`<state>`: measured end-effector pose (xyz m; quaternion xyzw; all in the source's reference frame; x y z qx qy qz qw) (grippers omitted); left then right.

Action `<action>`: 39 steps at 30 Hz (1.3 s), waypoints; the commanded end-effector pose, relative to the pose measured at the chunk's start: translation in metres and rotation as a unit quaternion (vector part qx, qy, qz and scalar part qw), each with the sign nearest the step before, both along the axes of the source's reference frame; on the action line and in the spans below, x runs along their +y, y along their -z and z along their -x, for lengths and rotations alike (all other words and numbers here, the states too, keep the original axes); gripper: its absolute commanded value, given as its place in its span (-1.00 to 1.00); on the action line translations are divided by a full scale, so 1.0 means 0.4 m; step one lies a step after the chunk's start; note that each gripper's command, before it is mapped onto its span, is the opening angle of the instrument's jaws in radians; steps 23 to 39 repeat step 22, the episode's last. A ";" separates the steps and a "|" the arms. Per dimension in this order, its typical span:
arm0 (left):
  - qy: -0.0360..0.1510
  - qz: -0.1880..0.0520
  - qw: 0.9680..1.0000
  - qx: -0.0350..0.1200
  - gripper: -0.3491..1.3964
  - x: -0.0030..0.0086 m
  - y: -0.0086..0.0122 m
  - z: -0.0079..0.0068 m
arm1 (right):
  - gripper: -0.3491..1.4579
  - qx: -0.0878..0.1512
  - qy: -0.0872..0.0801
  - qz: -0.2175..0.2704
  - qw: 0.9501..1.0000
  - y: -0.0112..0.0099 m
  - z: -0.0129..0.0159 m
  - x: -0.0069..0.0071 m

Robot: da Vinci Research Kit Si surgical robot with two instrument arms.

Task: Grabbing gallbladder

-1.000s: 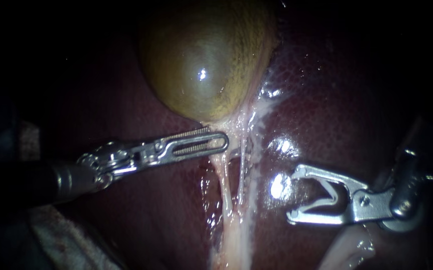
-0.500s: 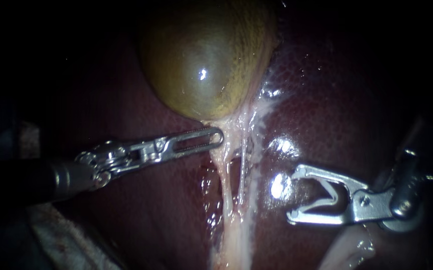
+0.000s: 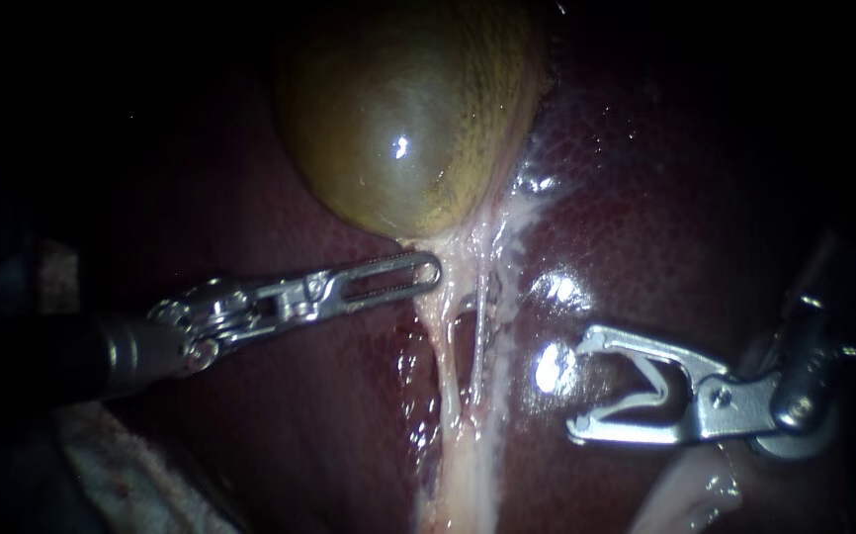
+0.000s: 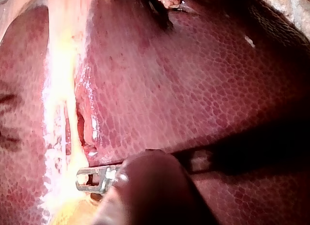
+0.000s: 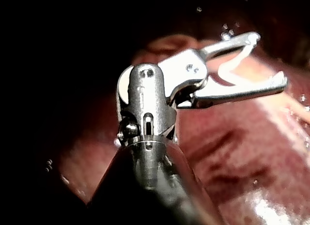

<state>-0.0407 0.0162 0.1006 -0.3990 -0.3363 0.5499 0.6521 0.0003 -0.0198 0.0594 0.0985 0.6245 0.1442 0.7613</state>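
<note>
1. Endoscope view: The gallbladder (image 3: 403, 119) is a round, yellow-green bag at the top middle. It lies on the dark red, wet liver (image 3: 645, 198).
2. Pale, stringy tissue (image 3: 468, 445) hangs down from the bottom of the gallbladder. It splits into two thin strands with a small gap between them.
3. The left instrument (image 3: 433, 269) comes in from the left, just under the gallbladder. Its jaws lie flat together with no gap. The tip sits right at the edge of the pale tissue. It holds the pale tissue at the gallbladder's neck.
4. The right instrument (image 3: 581, 386) comes in from the right and stays well apart from the gallbladder. Its jaws stand wide apart. A V-shaped clip (image 3: 657, 381) sits between them and touches both jaws.
5. Left wrist view: The left instrument (image 4: 87, 179) shows its slotted tip and its dark, blurred shaft. The tip holds the edge of a bright pale band (image 4: 63, 89) that runs along the red liver (image 4: 193, 89).
6. Right wrist view: The right instrument (image 5: 269, 59) hangs over the shiny red liver (image 5: 232, 152). Its jaws are spread wide, and the whitish clip (image 5: 227, 70) lies inside them, reaching from one jaw to the other.
</note>
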 end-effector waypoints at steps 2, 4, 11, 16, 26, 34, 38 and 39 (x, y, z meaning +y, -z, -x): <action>0.001 -0.001 1.000 0.000 -1.00 0.0000 0.0000 0.0000 | 0.05 0.000 0.000 0.000 1.000 0.0000 0.0000 0.0000; 0.001 -0.001 1.000 0.000 -1.00 0.0000 0.0000 0.0000 | 0.05 0.000 0.000 0.000 1.000 0.0000 0.0000 0.0000; 0.001 -0.001 1.000 0.000 -1.00 0.0000 0.0000 0.0000 | 0.05 0.000 0.000 0.000 1.000 0.0000 0.0000 0.0000; 0.001 -0.001 1.000 0.000 -1.00 0.0000 0.0000 0.0000 | 0.05 0.000 0.000 0.000 1.000 0.0000 0.0000 0.0000; 0.002 -0.003 1.000 -0.001 -1.00 0.0001 0.0000 0.0000 | 0.05 0.000 -0.001 -0.003 1.000 0.0000 0.0000 0.0000; 0.002 -0.003 1.000 -0.001 -1.00 0.0001 0.0000 0.0000 | 0.05 0.000 -0.001 -0.003 1.000 0.0000 0.0000 0.0000; 0.002 -0.003 1.000 -0.001 -1.00 0.0001 0.0000 0.0000 | 0.05 0.000 -0.001 -0.003 1.000 0.0000 0.0000 0.0000; 0.002 -0.003 1.000 -0.001 -1.00 0.0001 0.0000 0.0000 | 0.05 0.000 -0.001 -0.003 1.000 0.0000 0.0000 0.0000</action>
